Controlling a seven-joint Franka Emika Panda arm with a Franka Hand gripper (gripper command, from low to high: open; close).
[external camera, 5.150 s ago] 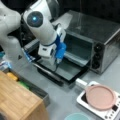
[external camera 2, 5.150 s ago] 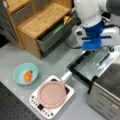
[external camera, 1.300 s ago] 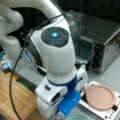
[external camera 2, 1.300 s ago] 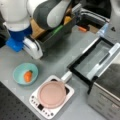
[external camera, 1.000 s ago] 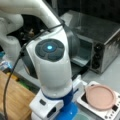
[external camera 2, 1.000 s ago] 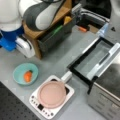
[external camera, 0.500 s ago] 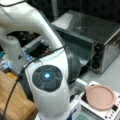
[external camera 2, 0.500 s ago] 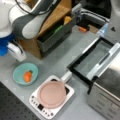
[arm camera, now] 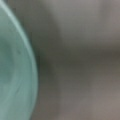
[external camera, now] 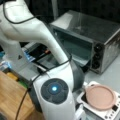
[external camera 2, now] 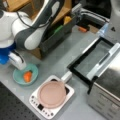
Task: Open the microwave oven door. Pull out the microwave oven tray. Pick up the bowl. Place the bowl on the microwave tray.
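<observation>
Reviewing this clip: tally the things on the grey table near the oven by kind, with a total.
Silver boxy microwave oven, door open: 1
Small pale teal-green bowl holding an orange item, beside the white gripper: 1
Round pink dish on a white square base: 1
Wooden box: 1
Total: 4

The white Franka arm (external camera 2: 32,27) bends low toward a front view's left, its grey-jointed elbow bulging above the wrist. The white-fingered gripper (external camera 2: 17,63) on a blue wrist part hangs at that view's left edge, fingers pointing downward. In a front view the arm's round black cap with a lit blue dot (external camera: 54,90) fills the foreground
</observation>
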